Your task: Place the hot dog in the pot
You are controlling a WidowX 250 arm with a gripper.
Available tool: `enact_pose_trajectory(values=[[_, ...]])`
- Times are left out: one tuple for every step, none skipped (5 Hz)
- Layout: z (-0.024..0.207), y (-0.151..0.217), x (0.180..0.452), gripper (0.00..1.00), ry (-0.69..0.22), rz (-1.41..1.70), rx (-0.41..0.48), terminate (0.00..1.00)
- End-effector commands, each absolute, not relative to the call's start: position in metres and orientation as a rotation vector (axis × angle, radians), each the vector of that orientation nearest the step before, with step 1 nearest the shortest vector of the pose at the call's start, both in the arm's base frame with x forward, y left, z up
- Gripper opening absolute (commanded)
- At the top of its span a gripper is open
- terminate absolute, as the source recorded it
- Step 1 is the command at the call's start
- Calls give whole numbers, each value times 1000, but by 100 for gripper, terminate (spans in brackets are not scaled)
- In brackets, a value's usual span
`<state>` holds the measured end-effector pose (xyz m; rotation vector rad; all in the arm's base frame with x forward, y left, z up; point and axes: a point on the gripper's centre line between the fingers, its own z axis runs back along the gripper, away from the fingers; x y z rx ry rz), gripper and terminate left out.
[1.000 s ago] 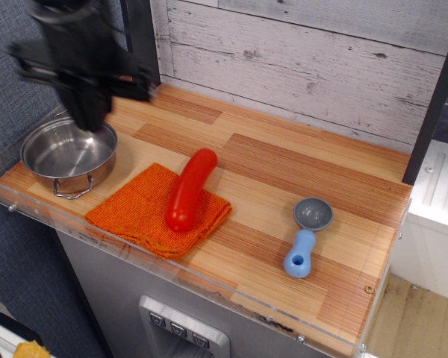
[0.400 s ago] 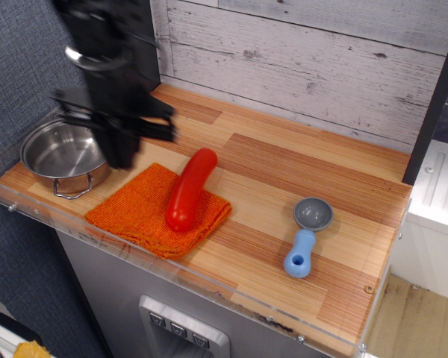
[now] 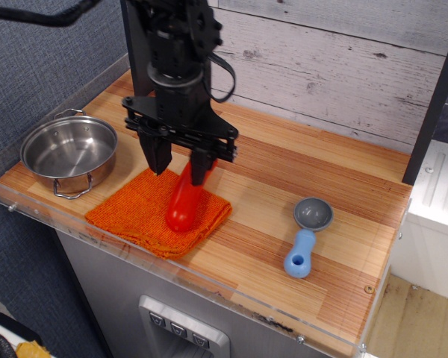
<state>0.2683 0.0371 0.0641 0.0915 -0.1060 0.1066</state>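
Counter (image 3: pixel 284 160) wooden. Orange cloth (image 3: pixel 138 212) near front edge; pot (image 3: pixel 67 153) at left, apart. Claw (image 3: pixel 180 165) open — fingers straddle upper end of hot dog (image 3: pixel 183 205), gripping nothing. Hot dog lies on cloth.

Bench (image 3: pixel 269 186): runs from upper left to lower right of the frame, backed by a plank wall (image 3: pixel 321 60).
Pot (image 3: pixel 69 153): left edge of the bench, upright, nothing in it.
Cloth (image 3: pixel 138 212): lower centre-left, flat on the bench, just right of the pot and apart from it.
Hot dog (image 3: pixel 185 203): lies on the cloth's right part, upper end hidden behind the gripper.
Gripper (image 3: pixel 179 168): centre-left, over the hot dog's upper end, jaws parted, one to each side.
Scoop (image 3: pixel 308 235): right of centre, on bare bench, well apart from the cloth, bowl toward the wall, handle toward the front edge.
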Motion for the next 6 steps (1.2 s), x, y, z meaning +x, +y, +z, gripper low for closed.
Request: enact_pose_trajectory(values=[[54, 43, 267, 100, -92, 111, 103, 0], [46, 48, 264, 100, -65, 115, 109, 0], [38, 48, 262, 100, -38, 111, 106, 0], [35, 47, 262, 100, -28, 106, 105, 0], [32, 47, 261, 0, -19, 105, 103, 0], [42, 48, 264, 0, -42, 103, 104, 0]])
